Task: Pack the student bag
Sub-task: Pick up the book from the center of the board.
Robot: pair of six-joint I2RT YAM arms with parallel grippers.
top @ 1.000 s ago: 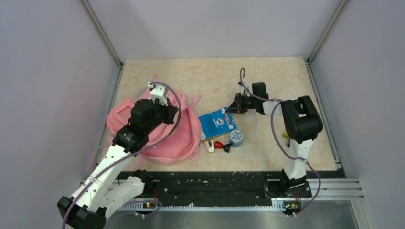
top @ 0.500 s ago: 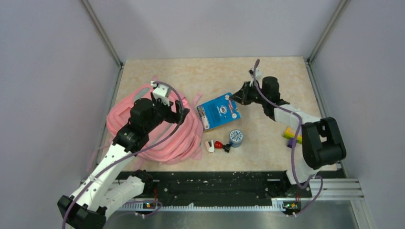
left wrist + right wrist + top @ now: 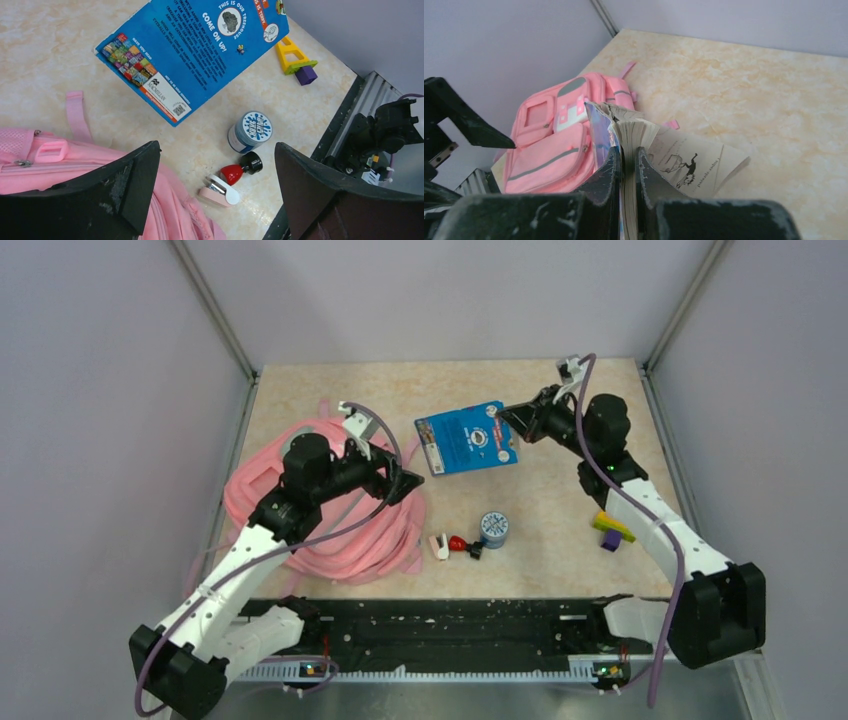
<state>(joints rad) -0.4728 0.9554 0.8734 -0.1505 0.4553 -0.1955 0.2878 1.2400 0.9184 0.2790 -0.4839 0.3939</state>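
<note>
The student bag, a soft pink backpack, lies slumped at the left of the table; the right wrist view shows its front pockets. My left gripper hovers over the bag's right edge, open and empty. My right gripper is shut on the edge of a blue paperback book and holds it above the table's middle back. The book's pages fan out between the fingers, and one loose leaf hangs to the right. The left wrist view shows the book's blue cover.
A blue round tin, a red and black stamp and a pink-white stapler lie near the front centre. A yellow and purple block sits at the right. Walls enclose three sides; a black rail runs along the front.
My left gripper has opened, let go of the bag and shifted right. The right arm has lifted the book off the table and carried it up and toward the back.
</note>
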